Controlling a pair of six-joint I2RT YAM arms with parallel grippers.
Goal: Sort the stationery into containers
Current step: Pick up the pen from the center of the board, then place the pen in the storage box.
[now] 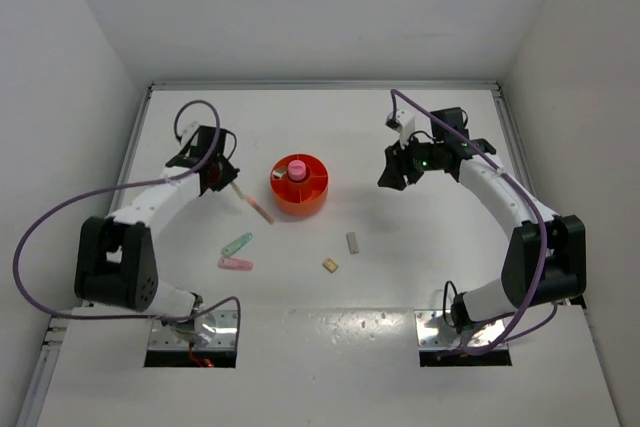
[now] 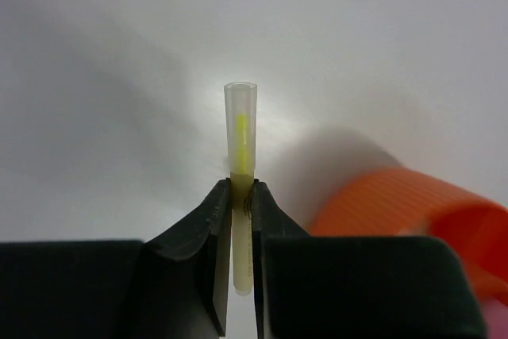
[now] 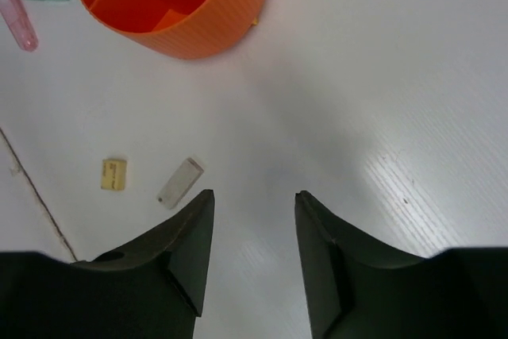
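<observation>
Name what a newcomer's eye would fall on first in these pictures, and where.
The bright orange tub stands at the centre, a pink capsule in its central cup. Just left of it, the left gripper is shut on a pale stick with a yellow core. The right gripper hangs open on the tub's other side.

Your two arms match. The left arm (image 1: 155, 199) and right arm (image 1: 500, 185) have white link shells, each with a bulky black joint housing (image 1: 115, 267) far back from the gripper, near the base. Directly behind each gripper sits a black wrist block, and the right one shows a small green light (image 1: 424, 160). A purple cable (image 1: 17, 267) loops along each arm. Up close, your left gripper (image 2: 242, 190) and right gripper (image 3: 254, 196) have matte black, wedge-shaped fingers tapering to narrow tips.
</observation>
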